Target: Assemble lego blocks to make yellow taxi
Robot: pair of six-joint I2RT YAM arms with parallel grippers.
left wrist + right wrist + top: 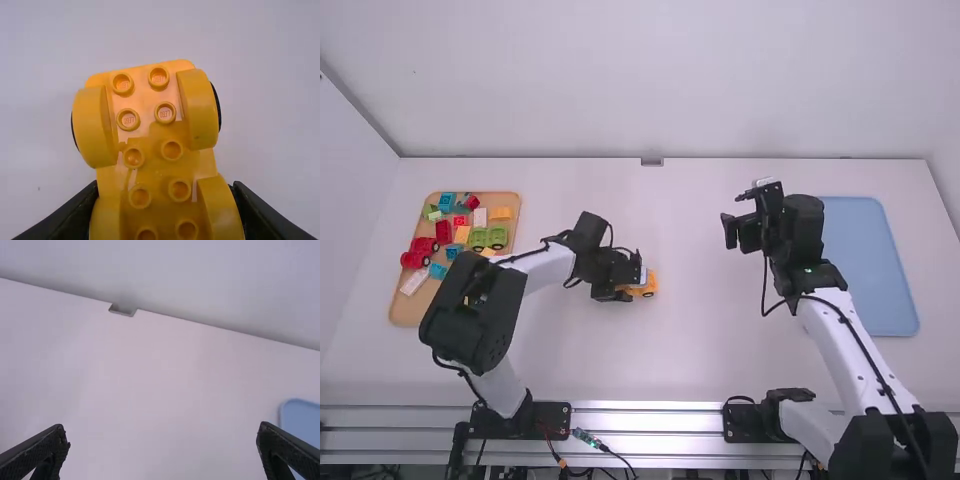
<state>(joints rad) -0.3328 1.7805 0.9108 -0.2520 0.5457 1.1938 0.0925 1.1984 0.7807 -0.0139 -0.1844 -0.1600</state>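
Yellow plastic, glossy and slightly orange, makes up the wheeled base (145, 172): rounded at its far end, with hollow round studs in 2 columns and 4 chunky wheels, 2 along each side. Dark edging shows behind the 2 far wheels. That far end is bright, with 4 studs, while a deeper amber shade covers most of the deck behind them. Left gripper (623, 290) pinches the base between its 2 fingers at the nearer wheels, around the middle of the white table (690, 350); whether the wheels touch the tabletop, one cannot tell. Right gripper (731, 215) has its 2 fingers spread wide with nothing between them, near the blue mat (880, 270).
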